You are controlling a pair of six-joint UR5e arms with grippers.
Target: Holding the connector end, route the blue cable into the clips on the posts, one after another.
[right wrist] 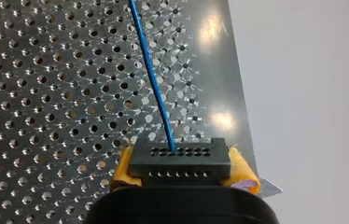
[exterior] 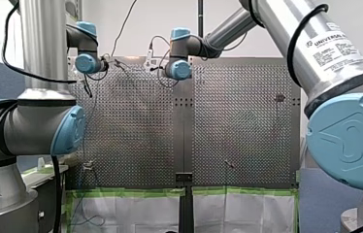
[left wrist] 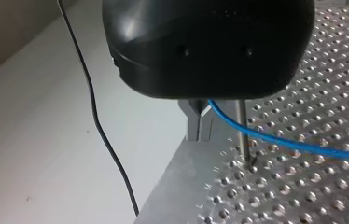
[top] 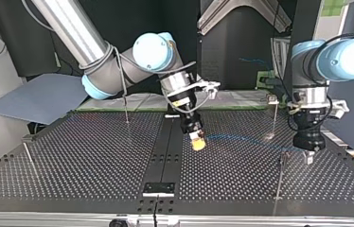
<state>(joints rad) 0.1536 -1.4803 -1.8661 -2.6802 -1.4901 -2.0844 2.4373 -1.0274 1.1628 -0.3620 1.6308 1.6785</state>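
Note:
In the right wrist view, my right gripper is shut with its yellow pads on a black connector. The blue cable runs out of the connector and away over the perforated table. In the top view, my right gripper hangs low over the middle of the table. From it the blue cable arcs across to my left gripper. In the left wrist view, my left gripper has its metal fingers shut on the blue cable, right beside a thin post.
Thin posts stand on the perforated table: one just beside my left gripper, one behind it, one behind my right arm, one at the top view's left edge. A black wire hangs off the table's edge.

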